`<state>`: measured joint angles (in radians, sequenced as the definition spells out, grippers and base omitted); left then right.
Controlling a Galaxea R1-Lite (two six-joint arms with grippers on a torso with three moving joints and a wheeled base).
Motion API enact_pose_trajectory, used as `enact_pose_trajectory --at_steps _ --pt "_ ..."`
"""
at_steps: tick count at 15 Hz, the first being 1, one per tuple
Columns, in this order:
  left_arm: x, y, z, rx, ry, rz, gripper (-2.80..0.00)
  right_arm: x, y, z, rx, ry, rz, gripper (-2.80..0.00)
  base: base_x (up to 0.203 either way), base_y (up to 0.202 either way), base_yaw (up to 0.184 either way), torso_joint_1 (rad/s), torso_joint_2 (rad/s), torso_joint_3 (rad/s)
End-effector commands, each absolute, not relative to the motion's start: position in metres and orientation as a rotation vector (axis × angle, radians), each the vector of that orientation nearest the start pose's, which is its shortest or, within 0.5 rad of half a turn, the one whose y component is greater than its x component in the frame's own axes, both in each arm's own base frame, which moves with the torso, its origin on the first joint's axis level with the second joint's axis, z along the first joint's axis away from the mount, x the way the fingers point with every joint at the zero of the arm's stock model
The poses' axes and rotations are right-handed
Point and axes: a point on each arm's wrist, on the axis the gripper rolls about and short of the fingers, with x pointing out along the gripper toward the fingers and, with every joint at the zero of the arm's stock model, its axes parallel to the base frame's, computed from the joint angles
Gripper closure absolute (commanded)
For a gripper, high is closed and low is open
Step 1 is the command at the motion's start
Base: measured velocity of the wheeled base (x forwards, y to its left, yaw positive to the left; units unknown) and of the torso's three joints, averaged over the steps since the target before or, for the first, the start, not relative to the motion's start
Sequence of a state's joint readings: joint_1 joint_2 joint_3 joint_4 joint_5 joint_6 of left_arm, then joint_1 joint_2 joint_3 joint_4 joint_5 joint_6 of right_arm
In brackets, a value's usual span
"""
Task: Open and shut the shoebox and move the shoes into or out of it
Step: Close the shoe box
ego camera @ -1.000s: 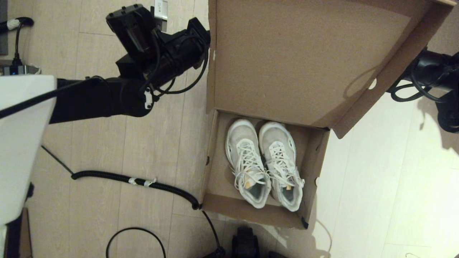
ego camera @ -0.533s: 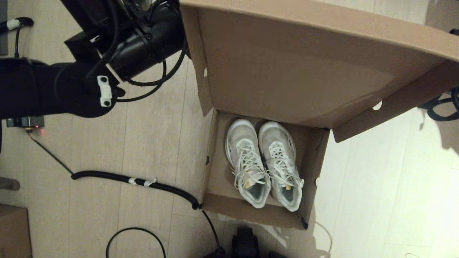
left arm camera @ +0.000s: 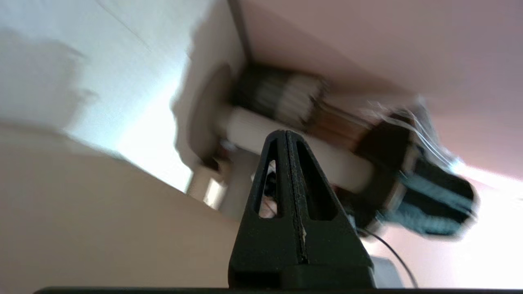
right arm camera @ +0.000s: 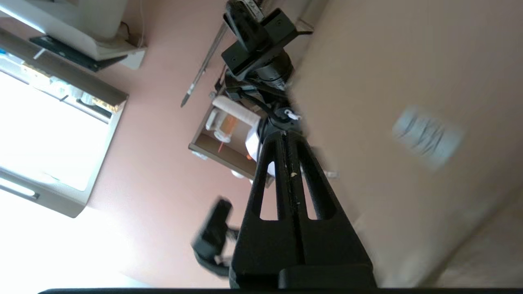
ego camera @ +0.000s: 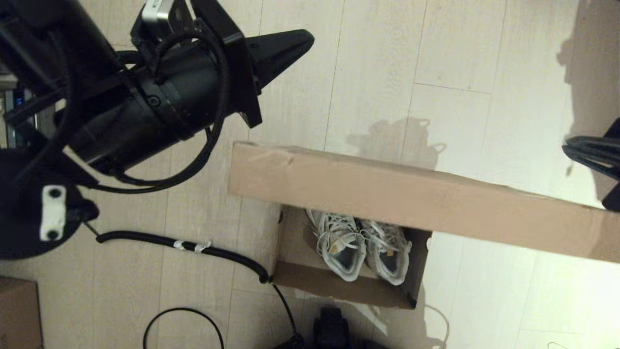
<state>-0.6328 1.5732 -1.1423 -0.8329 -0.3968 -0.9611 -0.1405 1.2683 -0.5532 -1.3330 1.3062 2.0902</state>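
Observation:
The shoebox (ego camera: 286, 242) stands on the floor with its hinged lid (ego camera: 411, 198) about upright, the lid's front flap facing me. The white shoes (ego camera: 361, 242) lie side by side inside. Only their laces and heel ends show under the lid. My left gripper (ego camera: 305, 35) is shut and empty, raised beyond the lid's left corner, with no contact showing. It is also shut in the left wrist view (left arm camera: 286, 132), with cardboard (left arm camera: 102, 224) close by. My right gripper (right arm camera: 286, 134) is shut and empty beside the lid's outer face, which carries a white label (right arm camera: 427, 136). Of the right arm (ego camera: 593, 150), only the fingertips show at the head view's edge.
A black corrugated cable (ego camera: 193, 245) runs across the floor to the box's near left corner. A thin cable loop (ego camera: 184, 315) lies nearer to me. A smaller brown box (ego camera: 17, 310) sits at the bottom left. A black part (ego camera: 332, 329) is by the box front.
The lid has swung up from leaning open to about upright and hidden the shoes' toes. My left arm has risen toward the camera. The right arm has mostly left the head view.

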Motion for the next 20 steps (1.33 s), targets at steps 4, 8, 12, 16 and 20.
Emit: enact_pose_trajectory --at_steps 4,8,12,16,20 --pt "0.173 -0.154 0.308 -0.909 0.184 -1.167 0.0 0.111 0.006 0.259 1.357 0.785 1.089 0.0 0.0 0.0 0.0 0.0 0.0 0.0" --pt "0.16 -0.155 0.279 -0.849 0.265 -1.167 0.0 0.112 0.006 0.249 1.257 0.704 1.105 0.0 0.0 0.0 0.0 0.0 0.0 0.0" --pt "0.152 -0.161 0.247 -0.643 0.27 -1.169 0.0 0.142 0.001 0.228 1.082 0.469 1.045 0.0 0.0 0.0 0.0 0.0 0.0 0.0" --pt "0.146 -0.157 0.221 -0.448 0.253 -1.144 0.0 0.181 -0.002 0.179 0.847 0.24 0.755 0.0 0.0 0.0 0.0 0.0 0.0 0.0" --pt "0.144 -0.151 0.184 0.003 0.154 -0.941 0.0 0.192 0.043 0.147 0.452 0.186 0.355 0.0 0.0 0.0 0.0 0.0 0.0 0.0"
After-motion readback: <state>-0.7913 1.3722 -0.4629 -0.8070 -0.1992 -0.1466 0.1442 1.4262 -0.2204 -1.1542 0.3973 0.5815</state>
